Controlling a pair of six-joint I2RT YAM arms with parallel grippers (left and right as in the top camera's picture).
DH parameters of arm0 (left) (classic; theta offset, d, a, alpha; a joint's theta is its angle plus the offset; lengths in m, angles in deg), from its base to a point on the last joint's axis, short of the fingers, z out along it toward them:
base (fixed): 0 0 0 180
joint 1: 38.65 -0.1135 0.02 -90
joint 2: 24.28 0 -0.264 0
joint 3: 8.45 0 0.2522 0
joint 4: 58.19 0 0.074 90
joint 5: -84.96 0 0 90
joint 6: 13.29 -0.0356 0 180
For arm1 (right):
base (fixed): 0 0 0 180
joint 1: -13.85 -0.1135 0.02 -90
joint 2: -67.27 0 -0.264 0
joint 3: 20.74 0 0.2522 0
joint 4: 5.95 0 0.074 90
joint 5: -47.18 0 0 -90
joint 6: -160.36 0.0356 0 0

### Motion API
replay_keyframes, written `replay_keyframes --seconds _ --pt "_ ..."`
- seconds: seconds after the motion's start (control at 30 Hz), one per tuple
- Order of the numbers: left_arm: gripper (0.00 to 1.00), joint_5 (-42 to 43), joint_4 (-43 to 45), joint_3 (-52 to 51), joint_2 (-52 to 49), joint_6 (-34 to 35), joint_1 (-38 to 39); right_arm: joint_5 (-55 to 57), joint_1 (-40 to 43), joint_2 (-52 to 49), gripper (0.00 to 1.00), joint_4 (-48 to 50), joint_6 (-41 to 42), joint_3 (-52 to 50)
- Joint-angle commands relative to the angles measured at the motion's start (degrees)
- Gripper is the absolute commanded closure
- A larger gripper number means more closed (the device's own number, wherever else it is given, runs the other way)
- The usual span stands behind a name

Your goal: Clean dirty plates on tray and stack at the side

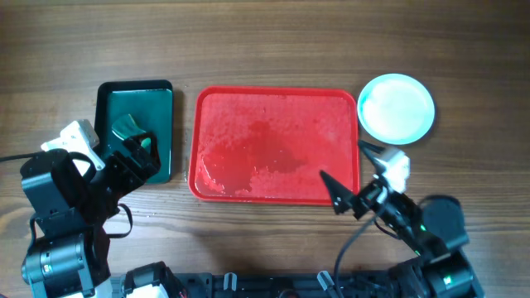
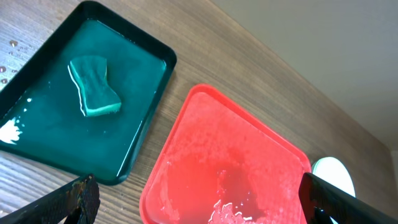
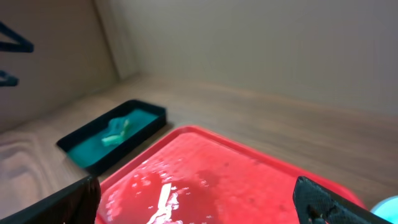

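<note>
The red tray [image 1: 273,141] lies in the middle of the table, wet and bare of plates; it also shows in the left wrist view [image 2: 242,149] and the right wrist view [image 3: 224,168]. The plates [image 1: 397,108] sit stacked on the table just past the tray's far right corner, pale turquoise at the rim, white on top. An edge of the stack shows in the left wrist view [image 2: 336,174]. My left gripper [image 1: 142,156] [image 2: 199,202] is open and empty over the green tray. My right gripper [image 1: 341,159] [image 3: 199,199] is open and empty over the red tray's near right corner.
A dark green black-rimmed tray [image 1: 161,108] [image 2: 50,137] holding water stands left of the red tray. A green sponge [image 1: 128,126] [image 2: 93,87] [image 3: 116,134] lies in it. Water pools on the red tray's floor.
</note>
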Motion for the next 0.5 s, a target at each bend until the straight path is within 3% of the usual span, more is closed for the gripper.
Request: replay_keyframes --seconds 0.0,0.17,0.3,0.47 --pt "0.00 0.9 0.1 0.0 0.0 -1.1 -0.1 -3.4 5.8 8.9 0.00 0.7 -1.2 -4.4" --pt "0.00 0.9 0.1 0.0 0.0 -1.1 -0.1 5.8 8.9 19.1 0.00 0.7 1.8 -9.7" --pt "0.00 0.9 0.1 0.0 0.0 -1.1 -0.1 13.4 9.0 18.9 0.00 2.7 7.4 -13.1" --pt "0.00 0.9 0.1 0.0 0.0 -1.1 -0.1 17.6 9.2 18.9 0.00 9.7 7.6 -17.9"
